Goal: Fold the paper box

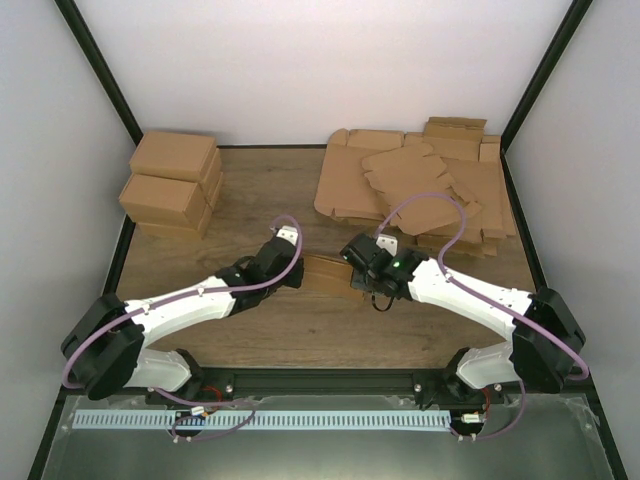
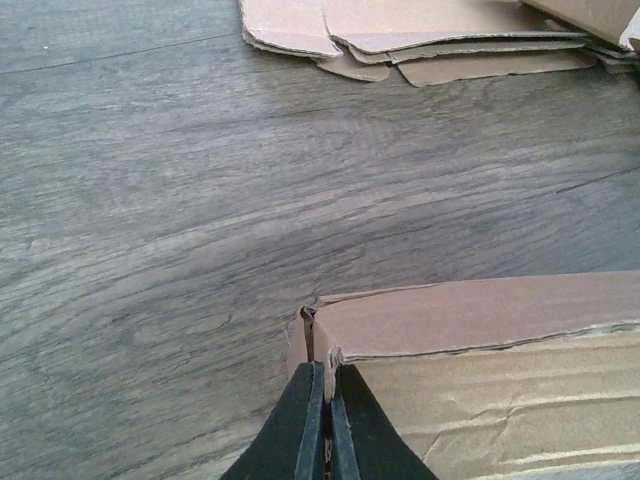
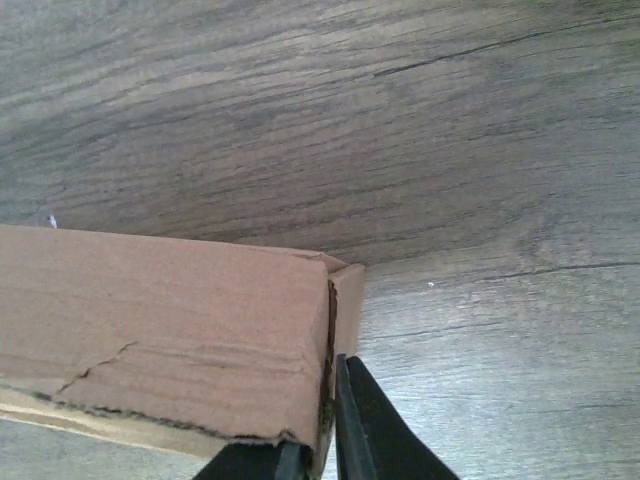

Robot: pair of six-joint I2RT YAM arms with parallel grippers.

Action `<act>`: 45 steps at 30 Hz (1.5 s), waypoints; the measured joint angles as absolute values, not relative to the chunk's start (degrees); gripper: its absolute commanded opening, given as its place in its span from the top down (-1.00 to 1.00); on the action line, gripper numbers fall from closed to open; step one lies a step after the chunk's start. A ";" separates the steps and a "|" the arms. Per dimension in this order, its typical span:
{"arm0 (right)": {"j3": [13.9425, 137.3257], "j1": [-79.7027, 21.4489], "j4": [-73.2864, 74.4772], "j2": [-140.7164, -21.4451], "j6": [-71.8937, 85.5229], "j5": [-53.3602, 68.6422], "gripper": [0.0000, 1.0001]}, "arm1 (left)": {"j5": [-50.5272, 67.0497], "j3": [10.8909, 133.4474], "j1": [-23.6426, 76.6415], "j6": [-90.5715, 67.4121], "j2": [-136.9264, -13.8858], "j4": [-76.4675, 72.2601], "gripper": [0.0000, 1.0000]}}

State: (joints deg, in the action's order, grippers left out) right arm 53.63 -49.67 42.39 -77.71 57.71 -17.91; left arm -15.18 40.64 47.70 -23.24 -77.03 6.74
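The paper box (image 1: 326, 272) is a small brown cardboard carton held between my two grippers over the middle of the wooden table. My left gripper (image 1: 297, 270) is shut on its left end wall; in the left wrist view the black fingers (image 2: 325, 420) pinch a thin cardboard edge at the box's corner (image 2: 470, 330). My right gripper (image 1: 357, 275) is slightly open around its right end wall; in the right wrist view the fingers (image 3: 325, 440) straddle the end flap beside the box's side (image 3: 160, 330).
A heap of flat cardboard blanks (image 1: 420, 185) lies at the back right and shows in the left wrist view (image 2: 420, 40). A stack of folded brown cartons (image 1: 172, 182) stands at the back left. Black frame posts flank the table.
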 measured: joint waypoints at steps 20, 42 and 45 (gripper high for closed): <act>57.23 -49.76 47.53 -76.18 53.93 -19.25 0.96 | -17.98 43.92 49.71 -23.68 -77.69 13.06 0.93; 51.00 -49.76 40.86 -74.28 55.18 -17.93 0.99 | -20.18 42.39 51.29 -25.65 -78.41 10.11 0.92; 50.48 -49.76 40.05 -74.26 55.18 -17.96 0.99 | -20.51 41.23 51.48 -26.06 -78.59 8.51 0.93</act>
State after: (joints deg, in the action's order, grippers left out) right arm 50.48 -49.76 40.05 -74.26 55.18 -17.96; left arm -20.51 41.23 51.48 -26.06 -78.59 8.51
